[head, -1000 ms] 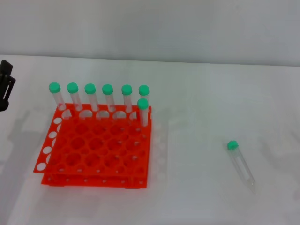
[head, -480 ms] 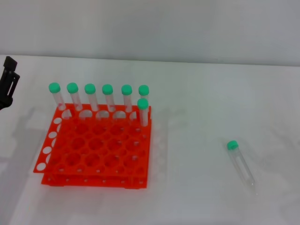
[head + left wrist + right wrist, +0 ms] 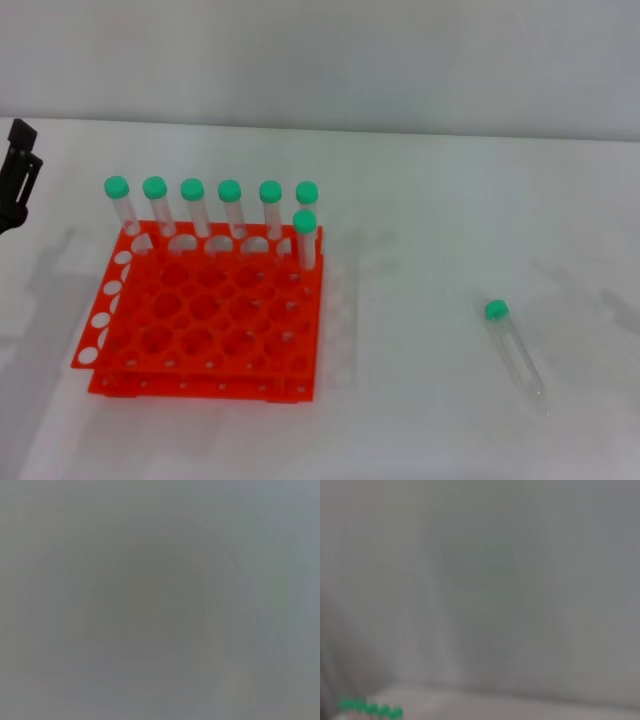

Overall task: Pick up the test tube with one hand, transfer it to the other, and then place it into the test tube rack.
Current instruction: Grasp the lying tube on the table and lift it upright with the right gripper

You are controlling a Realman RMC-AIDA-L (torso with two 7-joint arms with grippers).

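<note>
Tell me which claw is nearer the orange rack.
Left. The left claw sits at the table's far left edge, just beyond the test tube rack. The right claw is out of view.

a white table (image 3: 420, 200) filled most of the head view, with a pale grey wall (image 3: 320, 50) behind it. seven clear capped tubes (image 3: 231, 205) stood upright with green caps: six in a row along the far side, one (image 3: 305, 238) just in front of the row's right end. faint green blobs (image 3: 370, 709) showed low in the right wrist view.
</note>
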